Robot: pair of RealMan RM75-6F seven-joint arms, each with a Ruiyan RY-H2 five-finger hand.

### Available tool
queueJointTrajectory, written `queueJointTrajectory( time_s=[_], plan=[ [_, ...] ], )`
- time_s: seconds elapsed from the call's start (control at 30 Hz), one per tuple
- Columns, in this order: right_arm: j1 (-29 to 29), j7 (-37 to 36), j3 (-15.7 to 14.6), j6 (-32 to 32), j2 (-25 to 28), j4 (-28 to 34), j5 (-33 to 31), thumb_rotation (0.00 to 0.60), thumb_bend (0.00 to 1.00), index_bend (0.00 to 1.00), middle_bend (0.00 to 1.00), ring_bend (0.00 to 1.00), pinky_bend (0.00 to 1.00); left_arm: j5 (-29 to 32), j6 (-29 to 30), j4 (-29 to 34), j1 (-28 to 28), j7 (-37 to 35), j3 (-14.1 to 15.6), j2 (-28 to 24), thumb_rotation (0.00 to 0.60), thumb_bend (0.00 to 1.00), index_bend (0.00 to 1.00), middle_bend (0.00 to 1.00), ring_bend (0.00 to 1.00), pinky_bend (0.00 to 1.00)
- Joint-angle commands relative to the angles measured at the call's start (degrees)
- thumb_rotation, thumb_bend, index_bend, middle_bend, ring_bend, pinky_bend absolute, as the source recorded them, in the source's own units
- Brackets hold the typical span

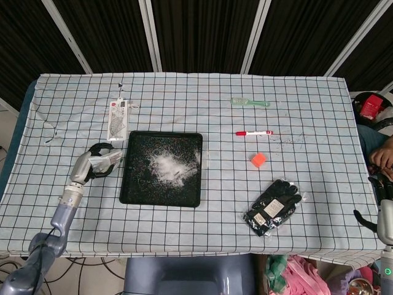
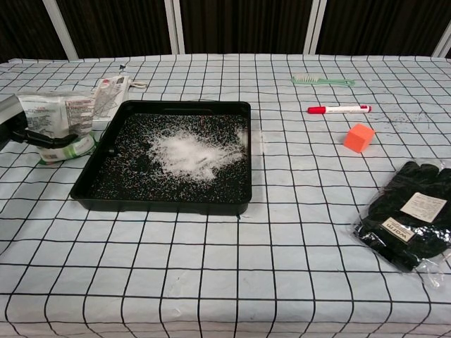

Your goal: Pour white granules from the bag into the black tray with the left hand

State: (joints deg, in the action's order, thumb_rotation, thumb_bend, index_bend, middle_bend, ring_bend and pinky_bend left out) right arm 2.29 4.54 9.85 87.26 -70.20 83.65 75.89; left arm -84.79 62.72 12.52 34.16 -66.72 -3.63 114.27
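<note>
Covering table: checked cloth (image 1: 215, 104), dark slatted wall (image 1: 196, 31) behind.

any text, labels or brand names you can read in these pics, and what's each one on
Nothing can be read for sure.
White label on the packed black gloves: dark print, too blurred to quote.
White granule bag in the left hand: small print, too small.
Flat white packet behind the black tray: red mark and print, unreadable.
Red-capped white marker: no text visible.

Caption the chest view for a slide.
Left hand holds the bag beside the black tray, white granules already piled inside.
</note>
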Motion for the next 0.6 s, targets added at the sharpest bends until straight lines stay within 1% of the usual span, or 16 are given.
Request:
queueJointTrajectory(
  time_s=[0.03, 0.17, 0.3, 0.4, 0.5, 0.6],
  plan=[
    [-0.1, -0.1, 0.1, 0.2, 0.0, 0.0, 0.0, 0.6, 0.12, 0.18, 0.1, 0.14, 0.31, 0.1, 0.8, 0.4, -0.8, -0.6, -0.1, -0.7, 0.6, 0.33, 0.25, 0.2, 0.08, 0.31],
    [-0.2, -0.2, 0.2, 0.4, -0.1, -0.1, 0.0, 0.6, 0.12, 0.18, 0.1, 0.14, 0.31, -0.6, 1.6, 1.7, -1.8, -1.5, 0.7, -2.2, 0.6, 0.3, 0.2, 0.13, 0.02, 0.24],
    [-0.2, 0.0, 0.1, 0.5, -0.1, 0.0, 0.2, 0.6, 0.12, 0.18, 0.1, 0.14, 0.31, -1.9, 3.2, 4.4, -3.5, -1.8, 2.3, -4.9, 0.6, 0.3, 0.18, 0.1, 0.0, 0.22],
    [-0.2, 0.0, 0.1, 0.7, -0.2, 0.0, 0.3, 0.6, 0.12, 0.18, 0.1, 0.14, 0.31, -2.2, 4.6, 7.1, -4.7, -1.8, 2.6, -7.2, 0.6, 0.3, 0.17, 0.09, 0.0, 0.2],
    [-0.2, 0.0, 0.1, 0.7, -0.2, 0.1, 0.3, 0.6, 0.12, 0.18, 0.1, 0.14, 0.31, -2.4, 6.0, 10.8, -5.8, 0.2, 2.8, -10.5, 0.6, 0.3, 0.17, 0.09, 0.0, 0.19],
    [-0.3, 0.1, 0.1, 0.7, -0.1, 0.2, 0.3, 0.6, 0.11, 0.18, 0.1, 0.14, 0.31, -2.0, 8.1, 16.1, -7.2, 5.2, 2.5, -14.5, 0.6, 0.3, 0.17, 0.09, 0.0, 0.18]
  ],
)
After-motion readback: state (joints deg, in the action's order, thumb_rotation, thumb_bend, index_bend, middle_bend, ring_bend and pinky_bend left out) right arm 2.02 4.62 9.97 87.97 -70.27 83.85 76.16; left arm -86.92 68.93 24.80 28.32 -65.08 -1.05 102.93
